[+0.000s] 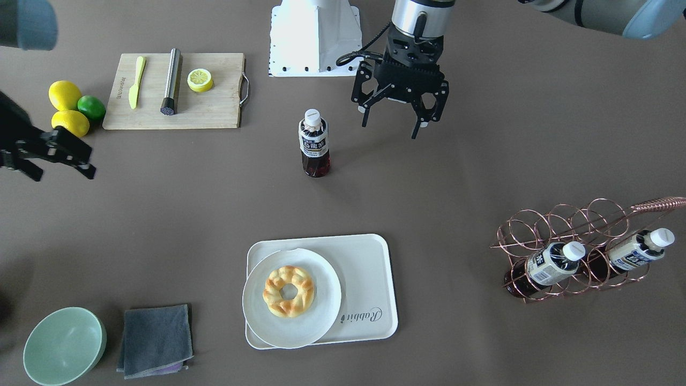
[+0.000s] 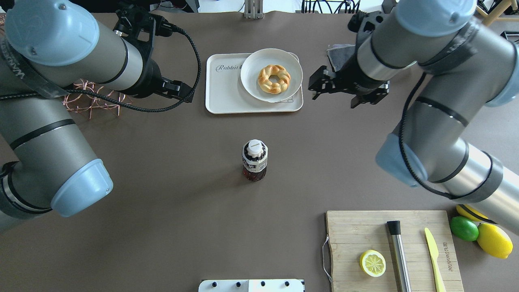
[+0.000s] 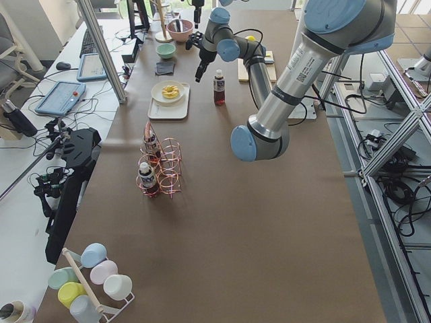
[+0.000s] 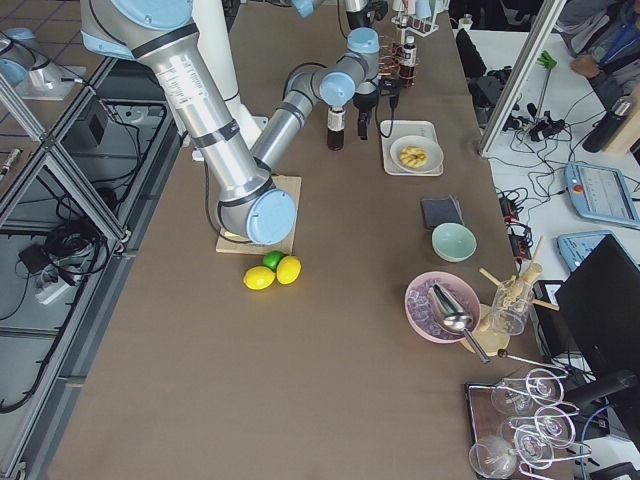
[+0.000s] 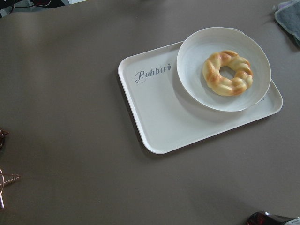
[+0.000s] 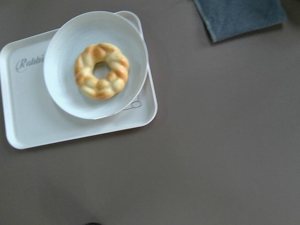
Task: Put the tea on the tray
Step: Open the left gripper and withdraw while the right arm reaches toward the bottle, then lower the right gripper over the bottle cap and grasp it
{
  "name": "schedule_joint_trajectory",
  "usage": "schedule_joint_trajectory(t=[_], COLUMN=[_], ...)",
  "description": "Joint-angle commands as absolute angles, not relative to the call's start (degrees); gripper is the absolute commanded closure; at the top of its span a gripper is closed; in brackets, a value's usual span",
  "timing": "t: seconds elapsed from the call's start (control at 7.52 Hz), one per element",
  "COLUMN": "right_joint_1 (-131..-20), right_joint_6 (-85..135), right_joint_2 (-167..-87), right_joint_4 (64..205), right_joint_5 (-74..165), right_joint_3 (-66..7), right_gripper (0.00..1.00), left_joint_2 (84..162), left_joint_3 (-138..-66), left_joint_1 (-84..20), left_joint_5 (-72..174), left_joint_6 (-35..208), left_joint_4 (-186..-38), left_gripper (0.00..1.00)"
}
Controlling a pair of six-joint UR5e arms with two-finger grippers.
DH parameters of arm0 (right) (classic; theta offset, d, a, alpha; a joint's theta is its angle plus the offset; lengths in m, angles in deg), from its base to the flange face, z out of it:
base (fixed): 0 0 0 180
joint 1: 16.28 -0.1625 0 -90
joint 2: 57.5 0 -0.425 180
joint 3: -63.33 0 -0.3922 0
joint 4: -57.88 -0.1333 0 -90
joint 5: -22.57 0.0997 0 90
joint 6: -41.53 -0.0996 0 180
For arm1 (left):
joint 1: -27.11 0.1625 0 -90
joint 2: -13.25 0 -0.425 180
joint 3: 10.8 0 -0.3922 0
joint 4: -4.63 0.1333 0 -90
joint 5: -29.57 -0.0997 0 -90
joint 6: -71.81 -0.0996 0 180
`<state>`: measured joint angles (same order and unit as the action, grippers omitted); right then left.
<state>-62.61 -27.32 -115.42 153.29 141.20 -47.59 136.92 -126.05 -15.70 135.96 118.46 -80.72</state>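
A tea bottle point(image 1: 314, 142) with dark liquid and a white cap stands upright alone mid-table; it also shows in the overhead view point(image 2: 254, 160). The cream tray point(image 1: 370, 279) with "Rabbit" script lies beyond it, toward the operators' side, and also shows in the left wrist view point(image 5: 159, 108). My left gripper point(image 1: 390, 126) is open and empty, held high above the table beside the bottle. My right gripper point(image 1: 63, 174) is open and empty, high off to the other side. Two more tea bottles point(image 1: 552, 262) lie in a copper wire rack point(image 1: 579, 225).
A round white plate point(image 1: 321, 316) with a ring-shaped bread point(image 1: 288, 291) covers part of the tray. A wooden cutting board point(image 1: 214, 107) holds a lemon half, a knife and a metal bar. Lemons and a lime point(image 1: 91, 107), a green bowl point(image 1: 64, 346) and a grey cloth point(image 1: 155, 340) lie around.
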Motion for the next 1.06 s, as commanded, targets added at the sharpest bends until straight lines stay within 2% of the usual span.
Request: schedule_joint_trajectory(t=[0.0, 0.27, 0.66, 0.8, 0.93], right_joint_1=[-53.4, -52.8, -49.1, -48.0, -47.7], right_joint_6=[-36.4, -36.1, -36.4, -36.5, -36.5], right_joint_2=[-105.5, -101.8, -101.3, -101.1, -101.1], right_joint_4=[153.7, 153.8, 157.2, 157.3, 158.3], right_joint_5=[134.8, 134.8, 131.9, 131.1, 130.9], right_joint_3=[-43.5, -39.9, -39.9, -40.0, -40.0], right_gripper=[0.0, 0.0, 0.01, 0.05, 0.23], left_joint_2=[133.8, 133.7, 132.6, 132.6, 132.6], left_joint_3=[-126.4, -126.5, -127.2, -127.1, -127.1], left_joint_1=[-16.9, -17.3, -17.4, -18.0, -18.0], left_joint_5=[138.0, 137.9, 138.5, 138.7, 139.3], left_joint_6=[118.0, 118.1, 118.1, 118.1, 118.1], left_joint_4=[-81.9, -81.9, -82.0, -82.0, -82.0], left_gripper=[0.07, 0.06, 0.06, 0.06, 0.06])
